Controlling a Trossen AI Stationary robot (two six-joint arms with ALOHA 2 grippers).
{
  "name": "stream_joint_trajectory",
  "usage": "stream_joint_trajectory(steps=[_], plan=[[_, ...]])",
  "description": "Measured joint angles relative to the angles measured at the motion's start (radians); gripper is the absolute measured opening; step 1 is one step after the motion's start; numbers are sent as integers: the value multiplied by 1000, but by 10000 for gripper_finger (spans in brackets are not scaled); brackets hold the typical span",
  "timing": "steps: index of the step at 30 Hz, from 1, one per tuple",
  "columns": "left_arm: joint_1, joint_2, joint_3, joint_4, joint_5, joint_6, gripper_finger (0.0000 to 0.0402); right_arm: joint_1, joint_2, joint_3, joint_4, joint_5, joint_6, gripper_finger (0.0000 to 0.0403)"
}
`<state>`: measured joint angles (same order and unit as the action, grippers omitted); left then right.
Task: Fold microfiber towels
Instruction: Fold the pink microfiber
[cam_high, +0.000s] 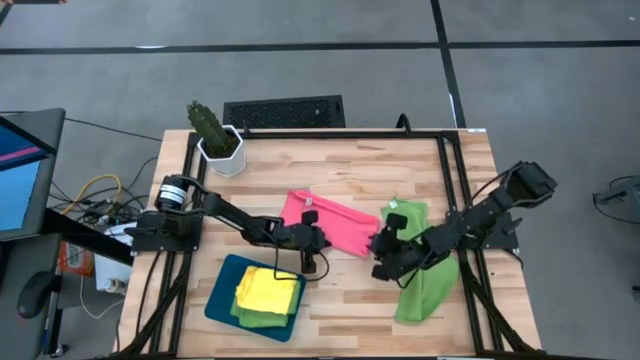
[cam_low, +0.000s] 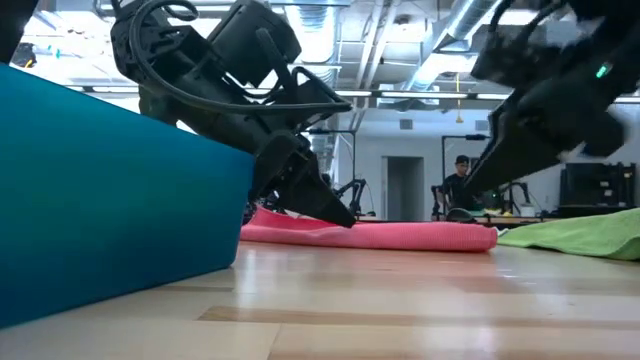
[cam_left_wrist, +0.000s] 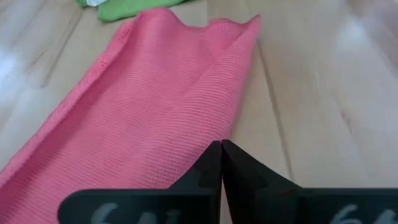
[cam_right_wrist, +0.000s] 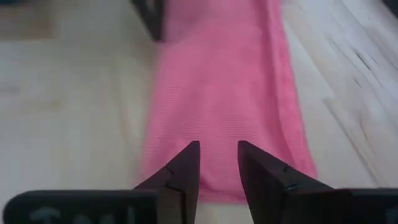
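Pink microfiber, the pink towel (cam_high: 335, 224) lies on the wooden table (cam_high: 340, 165) folded into a long strip. The left gripper (cam_high: 312, 243) sits midway along the strip's near edge, the right gripper (cam_high: 383, 243) at one end.

Risk 1: uneven fold. If only one gripper takes hold, the strip may drag across the table and the layers may slide apart, since this cloth is soft and holds no crease.

Risk 2: single-layer pinch. A grasp that catches only the upper layer would open the existing fold instead of doubling it.

Risk 3: contact with the lime green towel (cam_high: 424, 280), which lies just beside the right gripper and could be caught along with the pink edge.

Finger state, left: the two fingers meet tip to tip at the strip's near edge; whether any cloth is pinched between them cannot be confirmed from the wrist view. Finger state, right: a narrow gap separates the fingers, which stand over the strip's end and hold nothing.

Finished towels, a yellow towel (cam_high: 267, 290) on green ones, rest on the teal tray (cam_high: 222, 303).
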<state>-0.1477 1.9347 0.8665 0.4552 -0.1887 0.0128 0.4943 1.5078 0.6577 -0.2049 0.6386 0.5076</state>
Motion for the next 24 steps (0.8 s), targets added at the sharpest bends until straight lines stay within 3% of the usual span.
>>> stream_joint_trajectory(steps=[6,10,15,24], plan=[[-4,0,0,-1,-1,0,3,-110,76,-79,113,43,-4,107],[-5,0,0,-50,-1,-2,4,-163,111,-93,109,-33,-7,89],[-4,0,0,-97,-2,-8,4,-173,112,-102,96,-28,-2,71],[-4,0,0,-108,-1,-10,4,-130,-24,-97,82,34,-37,65]])
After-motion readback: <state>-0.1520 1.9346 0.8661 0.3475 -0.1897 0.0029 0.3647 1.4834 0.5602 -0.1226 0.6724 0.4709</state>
